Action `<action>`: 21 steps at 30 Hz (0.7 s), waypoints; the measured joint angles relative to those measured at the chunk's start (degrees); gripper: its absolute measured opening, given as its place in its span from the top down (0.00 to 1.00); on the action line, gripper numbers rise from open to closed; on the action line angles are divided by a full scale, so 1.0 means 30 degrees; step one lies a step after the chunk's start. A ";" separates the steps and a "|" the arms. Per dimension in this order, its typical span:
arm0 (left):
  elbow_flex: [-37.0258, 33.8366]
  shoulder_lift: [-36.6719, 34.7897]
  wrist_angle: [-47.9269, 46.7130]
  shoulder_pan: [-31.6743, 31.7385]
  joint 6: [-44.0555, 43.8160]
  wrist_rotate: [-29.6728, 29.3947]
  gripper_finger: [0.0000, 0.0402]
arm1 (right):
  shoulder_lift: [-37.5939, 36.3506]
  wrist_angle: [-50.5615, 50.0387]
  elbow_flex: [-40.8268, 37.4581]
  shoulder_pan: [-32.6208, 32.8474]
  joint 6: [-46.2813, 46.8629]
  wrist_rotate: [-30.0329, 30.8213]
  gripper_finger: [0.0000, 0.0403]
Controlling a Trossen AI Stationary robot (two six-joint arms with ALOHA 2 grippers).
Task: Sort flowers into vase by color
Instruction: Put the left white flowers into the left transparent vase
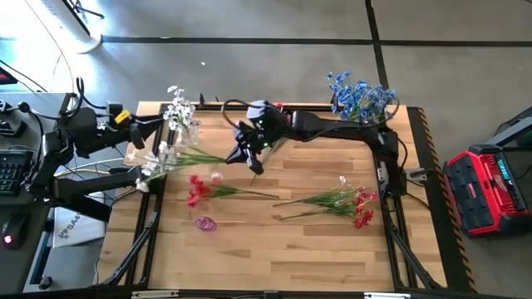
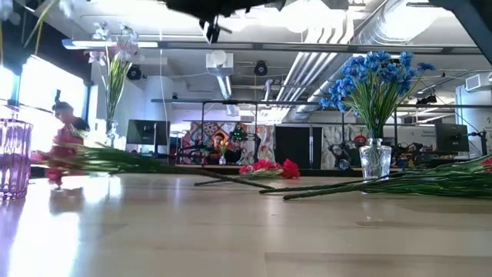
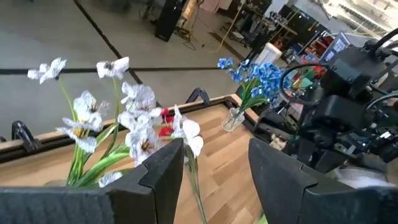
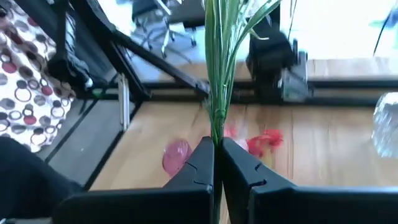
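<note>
My right gripper (image 1: 249,156) (image 4: 217,144) hangs over the middle of the table, shut on a bunch of white flowers (image 1: 158,166). Their green stems (image 4: 217,74) run from it toward the table's left. Another bunch of white flowers (image 1: 179,112) (image 3: 134,118) stands in a clear vase at the far left. My left gripper (image 1: 156,126) (image 3: 214,149) is open right beside that vase, holding nothing. Blue flowers (image 1: 359,95) (image 2: 373,81) stand in a glass vase at the far right. Red flowers lie on the table at left centre (image 1: 196,191) and right (image 1: 357,209). My right gripper pinches the bundle of green stems near their lower ends (image 4: 216,132) between its two fingers. The fingers come from the table's right, slanting a little down. The stems run on from the fingers toward the left. The bunch is lifted clear of the table.
A small pink vase (image 1: 205,223) (image 2: 14,158) stands near the front left. The red bunches' long stems (image 2: 346,186) lie across the middle of the wooden table. A red case (image 1: 490,187) sits on the floor to the right.
</note>
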 joint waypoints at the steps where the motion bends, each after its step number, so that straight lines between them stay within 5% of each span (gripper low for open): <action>1: 0.0000 -0.0003 0.0280 0.0000 0.0153 0.0004 0.58 | -0.0222 0.0059 0.0000 0.0000 0.0010 0.0009 1.00; 11: 0.0000 0.0022 0.2858 0.0000 0.1328 0.0273 0.58 | -0.2120 0.2947 0.0007 -0.0044 0.0578 0.2216 1.00; 21: -0.2266 0.0743 0.6429 0.0000 0.1305 0.3480 0.58 | -0.2672 0.8720 0.0007 -0.0051 0.1769 0.2391 1.00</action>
